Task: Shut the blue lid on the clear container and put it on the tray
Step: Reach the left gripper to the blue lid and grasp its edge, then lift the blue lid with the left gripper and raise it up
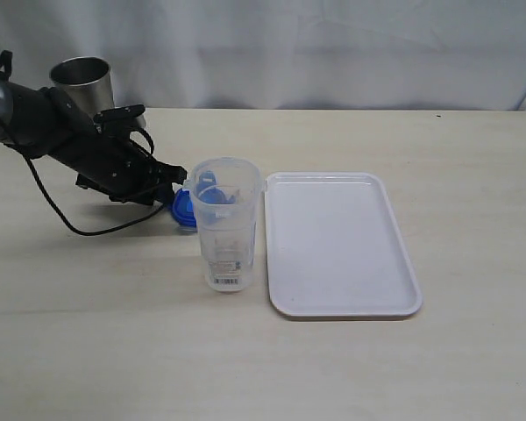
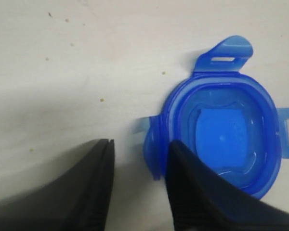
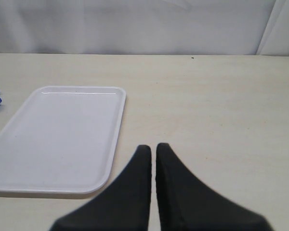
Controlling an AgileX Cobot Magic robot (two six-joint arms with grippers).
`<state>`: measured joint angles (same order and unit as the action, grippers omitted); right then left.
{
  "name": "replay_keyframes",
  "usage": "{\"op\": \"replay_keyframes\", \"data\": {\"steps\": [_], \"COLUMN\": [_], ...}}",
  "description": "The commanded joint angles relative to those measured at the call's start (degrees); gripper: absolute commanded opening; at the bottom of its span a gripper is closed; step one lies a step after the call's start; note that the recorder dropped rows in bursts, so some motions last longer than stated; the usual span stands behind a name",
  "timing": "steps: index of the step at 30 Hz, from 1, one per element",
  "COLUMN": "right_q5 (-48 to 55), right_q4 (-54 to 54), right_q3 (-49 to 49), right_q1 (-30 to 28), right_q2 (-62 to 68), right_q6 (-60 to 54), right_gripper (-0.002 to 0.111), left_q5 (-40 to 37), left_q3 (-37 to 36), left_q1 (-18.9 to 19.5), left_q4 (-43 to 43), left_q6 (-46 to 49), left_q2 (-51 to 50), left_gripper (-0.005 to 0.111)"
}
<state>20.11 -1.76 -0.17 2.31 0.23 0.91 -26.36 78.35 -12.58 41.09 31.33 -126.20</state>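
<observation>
The blue lid (image 2: 221, 130) sits on a low clear container, its side flaps not yet all snapped down, just behind a tall clear cup (image 1: 228, 224), which stands upright and uncovered left of the tray (image 1: 342, 241). In the exterior view the lid (image 1: 184, 209) is partly hidden by the cup. My left gripper (image 2: 142, 144) is open and low over the table, its jaws straddling the lid's near rim: one finger (image 2: 192, 192) over the lid, the other (image 2: 94, 183) outside on the table side. My right gripper (image 3: 153, 147) is shut on nothing, near the tray (image 3: 58, 139).
A steel cup (image 1: 83, 83) stands at the back left behind my left arm. A black cable (image 1: 70, 224) loops onto the table below that arm. A white curtain closes off the back edge of the table.
</observation>
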Motion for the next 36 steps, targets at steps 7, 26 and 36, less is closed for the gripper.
{"op": "replay_keyframes", "data": {"steps": [7,26,36], "right_q5": [-0.3,-0.3,-0.3], "right_q4": [0.1,0.1,0.1], "right_q3": [0.2,0.2,0.2], "right_q1": [-0.2,-0.2,-0.2], "right_q2": [-0.2,-0.2,-0.2], "right_q6": [0.0,0.0,0.0], "right_gripper": [0.004,0.004,0.004], "left_q5": [-2.1,-1.6,-2.1], "left_q3": [0.3,0.1,0.1], "left_q1": [-0.2,-0.2,-0.2], "left_q4": [4.7,7.6,7.6], "left_q6": [2.5,5.0,5.0], "left_q2": [-0.2,-0.2,-0.2], "left_gripper": [0.035,0.035,0.001]}}
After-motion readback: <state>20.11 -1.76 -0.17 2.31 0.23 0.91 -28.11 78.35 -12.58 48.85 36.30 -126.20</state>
